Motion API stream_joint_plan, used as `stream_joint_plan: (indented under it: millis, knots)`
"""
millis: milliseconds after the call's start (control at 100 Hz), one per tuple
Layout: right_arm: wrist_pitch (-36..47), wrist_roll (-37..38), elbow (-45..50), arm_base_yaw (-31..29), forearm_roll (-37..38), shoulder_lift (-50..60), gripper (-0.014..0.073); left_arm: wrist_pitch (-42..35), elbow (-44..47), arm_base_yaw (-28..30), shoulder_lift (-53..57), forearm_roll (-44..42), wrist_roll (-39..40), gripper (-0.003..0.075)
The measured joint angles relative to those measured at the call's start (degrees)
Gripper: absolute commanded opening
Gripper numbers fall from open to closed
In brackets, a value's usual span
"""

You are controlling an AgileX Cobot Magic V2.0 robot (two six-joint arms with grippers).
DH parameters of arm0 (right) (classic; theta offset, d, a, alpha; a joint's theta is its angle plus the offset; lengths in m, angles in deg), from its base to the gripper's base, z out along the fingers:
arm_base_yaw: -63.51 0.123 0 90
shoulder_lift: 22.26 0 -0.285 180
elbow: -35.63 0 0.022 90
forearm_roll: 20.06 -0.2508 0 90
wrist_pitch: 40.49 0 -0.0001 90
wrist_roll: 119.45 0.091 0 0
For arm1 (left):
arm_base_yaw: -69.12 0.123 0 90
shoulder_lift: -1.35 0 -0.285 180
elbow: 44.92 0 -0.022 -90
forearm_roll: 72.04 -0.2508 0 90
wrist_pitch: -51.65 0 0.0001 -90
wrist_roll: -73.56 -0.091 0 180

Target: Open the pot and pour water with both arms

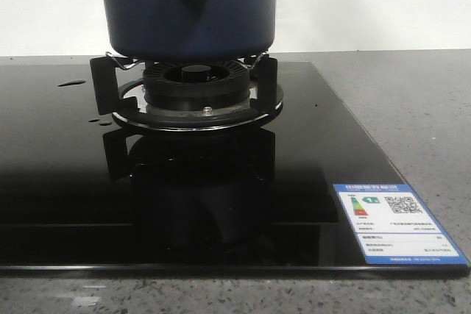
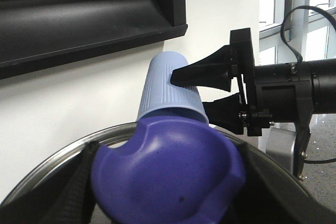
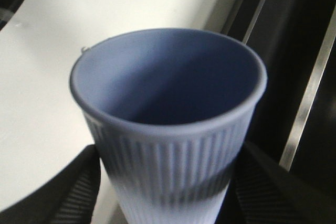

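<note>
The dark navy pot point(image 1: 188, 12) stands on the burner, its handle mount with the small hole facing me; its top is cut off by the front view. Neither gripper shows there. In the left wrist view my left gripper point(image 2: 168, 182) is shut on the purple-blue knob point(image 2: 173, 161) of the steel-rimmed lid point(image 2: 47, 169), one dark finger on each side. Behind the lid, my right gripper point(image 2: 191, 93) is shut on a light blue ribbed cup point(image 2: 168, 85), tipped with its mouth downward. In the right wrist view the cup point(image 3: 168, 93) sits between the right gripper point(image 3: 168, 182) fingers. No water shows inside.
The burner and its black pan supports point(image 1: 193, 86) sit on a black glass hob point(image 1: 73, 182) with a blue label point(image 1: 394, 222) at its front right corner. Water drops point(image 1: 71, 82) lie on the hob. Grey counter point(image 1: 412, 101) surrounds it. A dark hood point(image 2: 79, 19) hangs on the wall.
</note>
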Motion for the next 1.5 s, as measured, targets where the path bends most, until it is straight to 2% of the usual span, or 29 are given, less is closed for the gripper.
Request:
stream_joint_plan:
  millis: [130, 220, 340, 580, 700, 970, 1080, 1210, 1350, 1500]
  knots:
    - [0.0, 3.8, 0.0, 0.0, -0.6, 0.0, 0.0276, 0.0, 0.0, 0.0, 0.0, 0.0, 0.0, 0.0285]
    - [-0.5, 8.3, 0.0, 0.0, -4.3, 0.0, 0.0276, 0.0, 0.0, 0.0, 0.0, 0.0, 0.0, 0.0285]
    - [-1.4, 14.2, 1.0, 0.0, -12.2, 0.0, 0.0276, 0.0, 0.0, 0.0, 0.0, 0.0, 0.0, 0.0285]
    - [-7.9, 26.0, 2.0, 0.0, -33.3, 0.0, 0.0276, 0.0, 0.0, 0.0, 0.0, 0.0, 0.0, 0.0285]
    - [-10.2, 33.6, 2.1, 0.0, -39.3, 0.4, 0.0276, 0.0, 0.0, 0.0, 0.0, 0.0, 0.0, 0.0285]
    - [-13.1, 51.8, 2.3, -0.9, -41.3, 7.0, 0.0277, 0.1, 0.0, 0.0, -0.7, 0.0, 0.0, 0.0285]
    - [-15.8, 55.8, 3.5, -3.5, -41.5, 10.2, 0.0277, 0.2, 0.0, 0.0, -2.3, 0.3, 0.0, 0.0285]
    - [-16.3, 60.4, 9.8, -8.9, -41.6, 14.5, 0.0277, 0.2, 0.0, 0.0, -4.5, 1.7, 0.0, 0.0285]
    - [-11.9, 65.2, 21.0, -16.6, -41.8, 19.9, 0.0277, 0.7, 0.0, -0.1, -6.8, 2.4, 0.0, 0.0285]
    - [-0.7, 68.2, 33.0, -25.2, -41.8, 24.2, 0.0277, 0.8, 0.0, -1.9, -9.6, 2.4, 0.0, 0.0285]
